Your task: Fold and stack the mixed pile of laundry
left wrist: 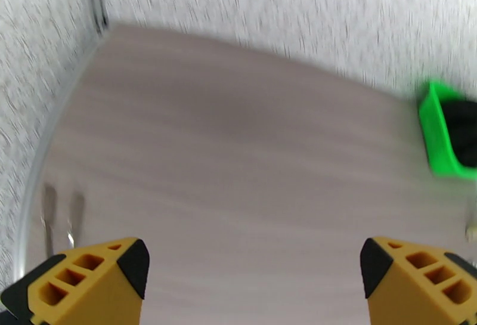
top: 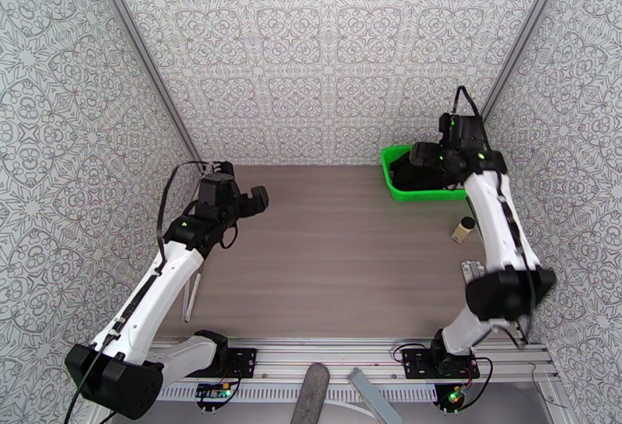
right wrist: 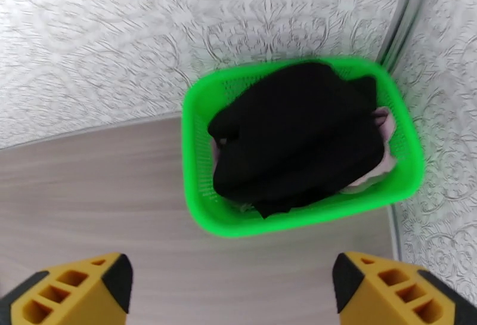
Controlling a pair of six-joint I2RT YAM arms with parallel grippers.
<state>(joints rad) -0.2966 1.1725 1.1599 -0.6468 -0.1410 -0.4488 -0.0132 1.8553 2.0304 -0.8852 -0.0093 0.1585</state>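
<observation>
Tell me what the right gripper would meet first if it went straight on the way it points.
Ahead of the right gripper lies the green basket; most likely it would meet the black garment heaped inside first. Depth is unclear, so the near rim could come first.

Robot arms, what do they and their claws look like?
The left arm and right arm are white with black joints, loose black cables and small green lights. The left claw and right claw have chunky yellow fingers with rectangular holes and black tips.

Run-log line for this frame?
black cloth garment over pink garment, both in green mesh plastic basket | right hand open, facing basket | left hand open, above wood-grain table
</observation>
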